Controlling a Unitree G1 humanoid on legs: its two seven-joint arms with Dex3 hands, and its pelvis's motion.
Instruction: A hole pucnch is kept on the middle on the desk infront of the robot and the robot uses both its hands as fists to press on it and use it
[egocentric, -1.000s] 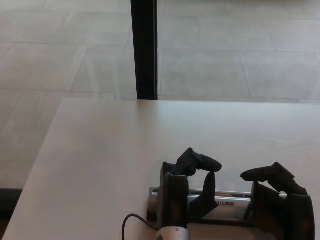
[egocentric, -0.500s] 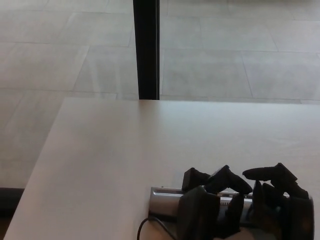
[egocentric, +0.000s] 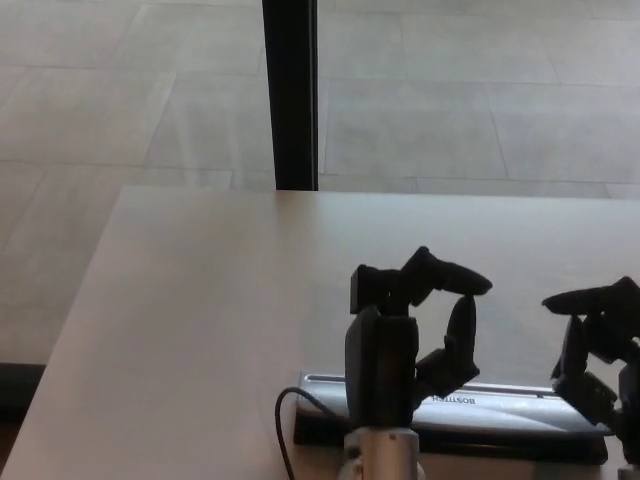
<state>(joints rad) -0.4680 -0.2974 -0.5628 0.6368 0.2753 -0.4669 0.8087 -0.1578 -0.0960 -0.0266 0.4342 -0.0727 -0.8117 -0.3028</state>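
The hole punch (egocentric: 520, 410), a long silver bar on a black base, lies across the near edge of the pale desk (egocentric: 200, 300). My left hand (egocentric: 410, 330) hovers above its left part, fingers loosely curled with a fingertip meeting the thumb, holding nothing. At the right border of the head view, my right hand (egocentric: 600, 340) is above the punch's right end, also loosely curled and empty. Each hand hides part of the punch behind it.
A thin black cable (egocentric: 285, 425) loops on the desk by my left wrist. A dark vertical post (egocentric: 290, 95) stands behind the desk's far edge, with tiled floor (egocentric: 480, 90) beyond. The desk's left edge runs diagonally.
Both hands have risen from low on the punch to above it, and the left hand moved slightly left. More of the punch's bar now shows. The camera view has shifted a little.
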